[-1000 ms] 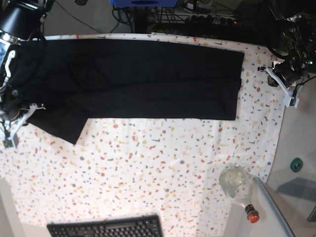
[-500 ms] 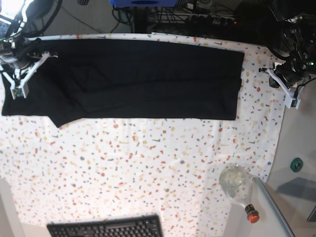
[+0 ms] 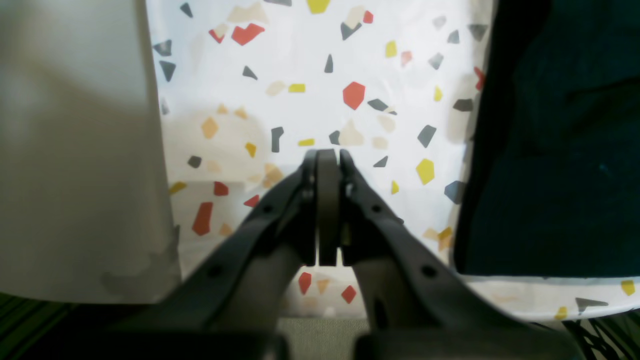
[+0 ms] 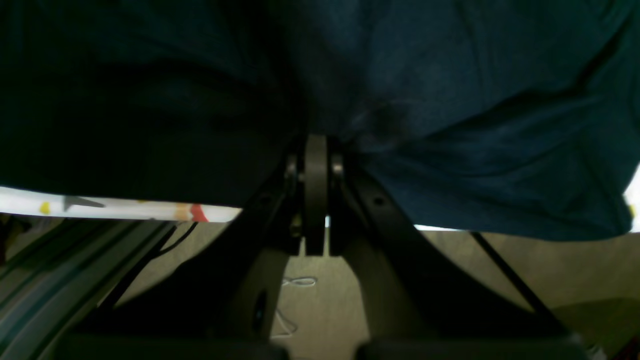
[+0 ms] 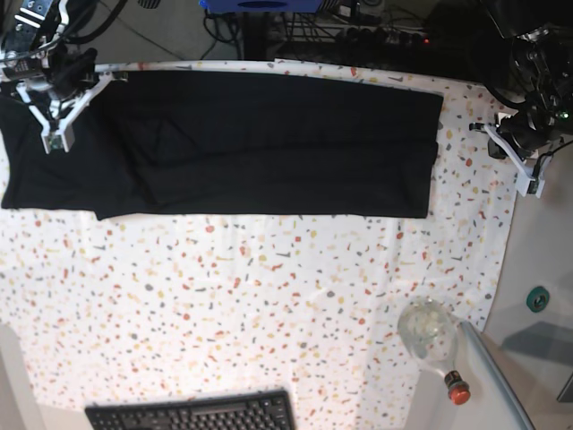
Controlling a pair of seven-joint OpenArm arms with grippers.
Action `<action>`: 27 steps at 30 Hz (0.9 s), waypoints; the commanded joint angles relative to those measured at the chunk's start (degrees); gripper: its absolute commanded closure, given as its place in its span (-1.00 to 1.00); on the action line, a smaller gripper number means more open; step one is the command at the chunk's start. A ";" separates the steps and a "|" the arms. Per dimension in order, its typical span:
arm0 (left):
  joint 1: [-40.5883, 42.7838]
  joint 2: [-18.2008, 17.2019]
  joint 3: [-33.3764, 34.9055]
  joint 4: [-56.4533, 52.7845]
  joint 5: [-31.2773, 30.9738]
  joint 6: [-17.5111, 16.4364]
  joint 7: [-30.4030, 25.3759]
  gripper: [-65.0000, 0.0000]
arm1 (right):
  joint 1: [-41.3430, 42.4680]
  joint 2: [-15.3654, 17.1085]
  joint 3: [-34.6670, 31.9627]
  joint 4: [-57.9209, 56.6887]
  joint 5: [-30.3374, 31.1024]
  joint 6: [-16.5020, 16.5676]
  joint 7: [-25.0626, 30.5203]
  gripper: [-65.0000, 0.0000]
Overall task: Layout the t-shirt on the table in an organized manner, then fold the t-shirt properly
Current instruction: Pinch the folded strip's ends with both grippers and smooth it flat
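The black t-shirt (image 5: 269, 143) lies as a long flat band across the far part of the speckled table (image 5: 269, 296). Its left end reaches the table's left edge. My right gripper (image 5: 54, 139) rests on that left end near the far corner. In the right wrist view its fingers (image 4: 315, 142) are shut, and the creases of the t-shirt (image 4: 450, 125) gather at the tips. My left gripper (image 5: 531, 185) hangs off the shirt's right end. It is shut and empty (image 3: 327, 155) over bare table (image 3: 300, 60), with the t-shirt's edge (image 3: 550, 150) to its side.
A clear round bottle with a red cap (image 5: 431, 333) lies at the front right corner. A black keyboard (image 5: 192, 414) sits at the front edge. A plain grey surface (image 3: 75, 150) borders the table beside the left gripper. Cables and gear run along the back.
My right gripper has travelled from the table's left side to the far left corner. The shirt's left end, with its drooping flap, has spread flat to the left. The left arm is still.
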 commanded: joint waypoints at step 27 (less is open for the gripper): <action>2.21 -0.66 3.42 2.31 -0.62 -0.47 -1.06 1.00 | 31.40 20.86 5.07 -38.23 -2.54 -0.52 12.46 1.00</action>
